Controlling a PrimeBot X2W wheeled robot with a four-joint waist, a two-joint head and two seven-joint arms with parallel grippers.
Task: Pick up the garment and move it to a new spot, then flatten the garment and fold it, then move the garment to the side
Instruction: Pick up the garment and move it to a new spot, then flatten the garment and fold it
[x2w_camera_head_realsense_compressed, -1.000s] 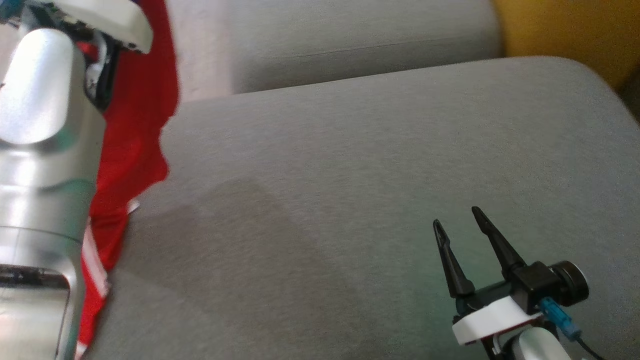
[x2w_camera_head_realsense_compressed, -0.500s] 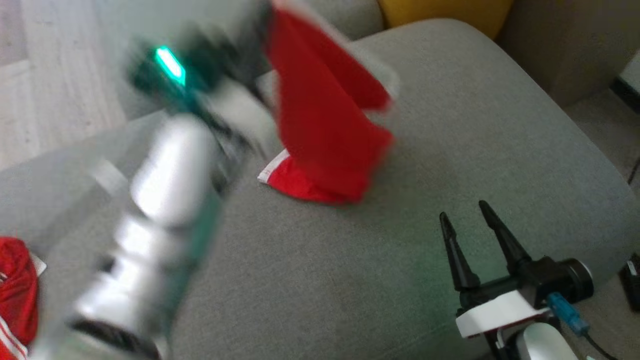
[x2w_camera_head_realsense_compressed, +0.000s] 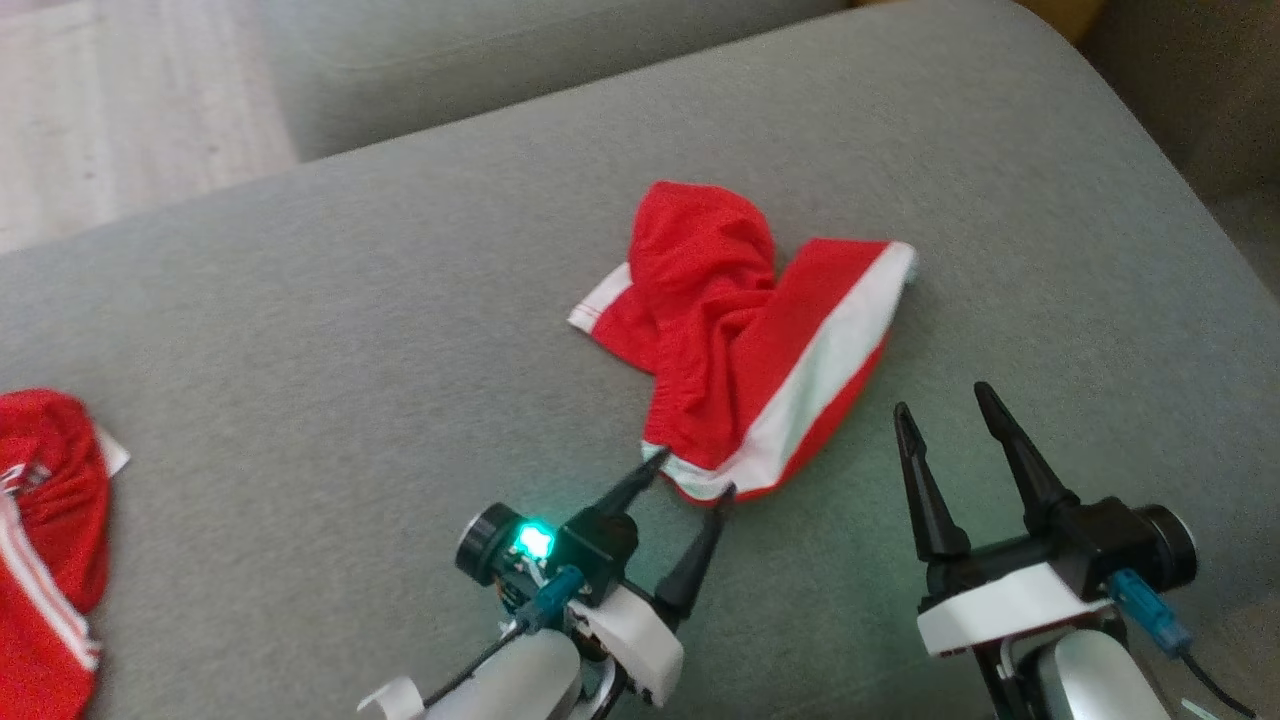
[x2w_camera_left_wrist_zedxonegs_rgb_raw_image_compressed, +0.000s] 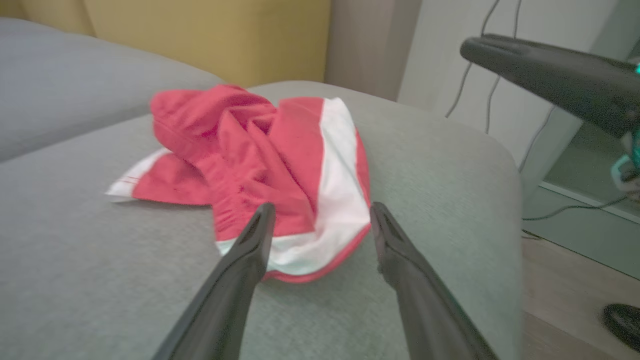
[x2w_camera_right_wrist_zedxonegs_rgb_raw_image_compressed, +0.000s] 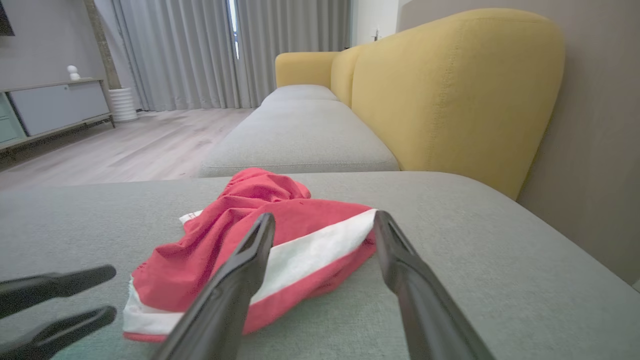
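The garment (x2w_camera_head_realsense_compressed: 740, 340), red shorts with a broad white band, lies crumpled on the grey sofa cushion (x2w_camera_head_realsense_compressed: 400, 300). My left gripper (x2w_camera_head_realsense_compressed: 695, 473) is open at its near hem. The fingertips straddle the white-banded corner without clamping it. In the left wrist view the garment (x2w_camera_left_wrist_zedxonegs_rgb_raw_image_compressed: 280, 160) spreads beyond the left gripper (x2w_camera_left_wrist_zedxonegs_rgb_raw_image_compressed: 322, 210). My right gripper (x2w_camera_head_realsense_compressed: 941, 398) stands open just right of the garment, apart from it. The right wrist view shows the garment (x2w_camera_right_wrist_zedxonegs_rgb_raw_image_compressed: 240, 235) beyond the right gripper (x2w_camera_right_wrist_zedxonegs_rgb_raw_image_compressed: 325, 217), with the left gripper's fingers (x2w_camera_right_wrist_zedxonegs_rgb_raw_image_compressed: 60, 305) at lower left.
A second red garment with white stripes (x2w_camera_head_realsense_compressed: 45, 540) lies at the cushion's far left. The yellow sofa back (x2w_camera_right_wrist_zedxonegs_rgb_raw_image_compressed: 450, 90) rises behind, and another grey cushion (x2w_camera_right_wrist_zedxonegs_rgb_raw_image_compressed: 300, 135) extends farther on. Wooden floor (x2w_camera_head_realsense_compressed: 120, 100) lies past the cushion's edge. Cables (x2w_camera_left_wrist_zedxonegs_rgb_raw_image_compressed: 490, 75) hang at the right.
The head camera has swung. The garment hung from my raised, shut left gripper; now it lies on the cushion, and that gripper has come down and opened. The right gripper stayed open.
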